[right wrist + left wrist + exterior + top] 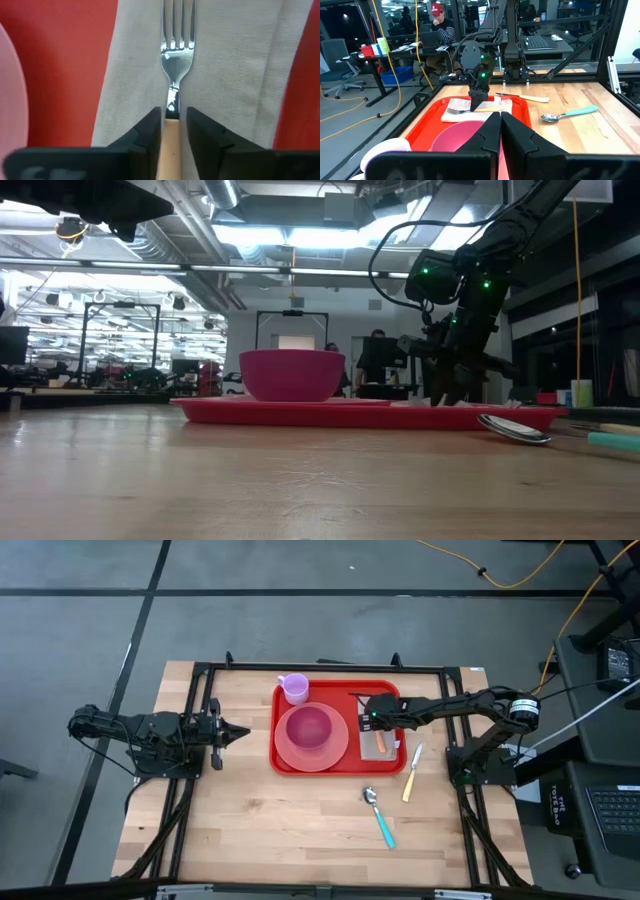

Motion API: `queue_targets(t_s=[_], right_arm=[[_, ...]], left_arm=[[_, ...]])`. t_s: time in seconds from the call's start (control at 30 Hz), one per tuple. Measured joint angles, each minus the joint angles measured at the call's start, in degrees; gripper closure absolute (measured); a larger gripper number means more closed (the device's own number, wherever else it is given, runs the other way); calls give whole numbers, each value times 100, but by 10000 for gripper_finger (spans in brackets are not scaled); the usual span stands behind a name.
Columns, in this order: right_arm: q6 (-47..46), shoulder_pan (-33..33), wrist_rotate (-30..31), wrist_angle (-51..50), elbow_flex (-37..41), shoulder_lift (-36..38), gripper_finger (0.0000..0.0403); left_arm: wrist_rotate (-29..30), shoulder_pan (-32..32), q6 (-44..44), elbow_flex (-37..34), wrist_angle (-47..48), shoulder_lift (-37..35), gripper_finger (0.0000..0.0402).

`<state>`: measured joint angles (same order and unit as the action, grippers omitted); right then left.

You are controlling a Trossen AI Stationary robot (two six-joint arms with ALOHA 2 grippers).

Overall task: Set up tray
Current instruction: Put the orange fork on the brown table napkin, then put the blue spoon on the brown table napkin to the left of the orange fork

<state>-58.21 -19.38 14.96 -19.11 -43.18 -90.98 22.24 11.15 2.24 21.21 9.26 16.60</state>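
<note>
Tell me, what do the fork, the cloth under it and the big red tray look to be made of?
Fork: shiny metal head, mirror glints on the tines; its pale orange handle looks like matte plastic, though wood is possible. Napkin: grey woven fabric, fine weave and a fold line showing. Tray: smooth red plastic, probably, with an even colour and a moulded low rim.

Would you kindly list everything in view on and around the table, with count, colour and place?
tray: one, red, table centre
plate: one, pink, on tray
bowl: one, magenta, on plate
cup: one, lilac, tray's far corner
napkin: one, grey, on tray beside plate
fork: one, steel with orange handle, on napkin
knife: one, yellow handle, table right of tray
spoon: one, teal handle, table nearer edge
person: one, at desk beyond table
left gripper: shut, left of tray
right gripper: fingers either side of fork handle, with slight gaps
</note>
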Motion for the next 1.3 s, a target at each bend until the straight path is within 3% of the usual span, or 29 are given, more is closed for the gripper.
queue_targets(t_s=[0.23, 0.53, 0.87, 1.07, 1.17, 1.3], right_arm=[[164, 0, 0, 0, 0, 0, 270], [188, -2, -71, -3, 0, 130, 267], [536, 16, -313, 13, 0, 858, 267], [1384, 364, -115, 108, 2, 1140, 267], [2177, 627, 185, 587, 2, 1228, 267], [3429, 868, 158, 1385, 0, 1363, 267]], left_arm=[[0, -1, 0, 1, 0, 0, 395], [0, 0, -8, 1, 0, 0, 397], [0, -1, -7, 0, 8, -2, 397], [1, -1, -4, 0, 133, 0, 399], [2, -2, -11, 2, 136, 0, 396], [3, -1, -17, 0, 154, 0, 397]])
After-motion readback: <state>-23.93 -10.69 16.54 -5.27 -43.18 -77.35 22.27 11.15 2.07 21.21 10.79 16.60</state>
